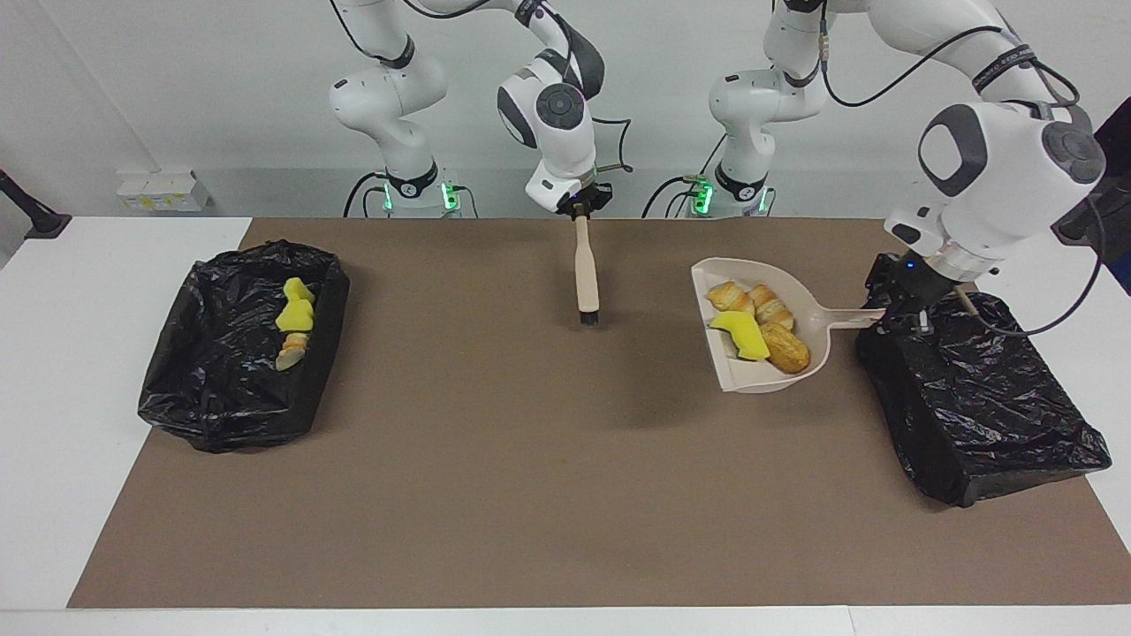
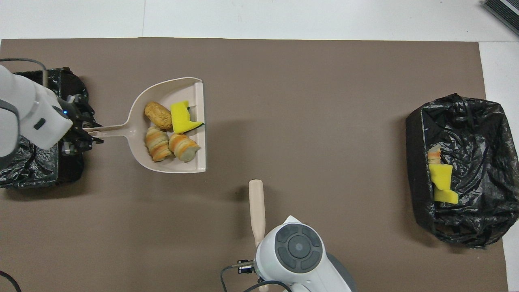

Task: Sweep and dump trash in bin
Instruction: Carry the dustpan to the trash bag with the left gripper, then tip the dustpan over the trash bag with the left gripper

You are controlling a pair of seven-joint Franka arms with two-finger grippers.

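My left gripper (image 1: 894, 311) (image 2: 86, 132) is shut on the handle of the beige dustpan (image 1: 749, 375) (image 2: 194, 159), which hangs level above the mat. The gripper is over the edge of the black-bagged bin (image 1: 981, 397) (image 2: 34, 172) at the left arm's end. The trash in the pan is three bread pieces (image 1: 771, 309) (image 2: 158, 115) and a yellow sponge (image 1: 747, 336) (image 2: 180, 117). My right gripper (image 1: 580, 210) is shut on the handle of the beige brush (image 1: 585, 274) (image 2: 256, 207), bristles down, over the middle of the mat close to the robots.
A second black-bagged bin (image 1: 221, 389) (image 2: 478, 134) stands at the right arm's end, holding yellow sponge chunks (image 1: 296, 311) (image 2: 442, 182) and a bread scrap. The brown mat (image 1: 495, 495) covers the table between the bins.
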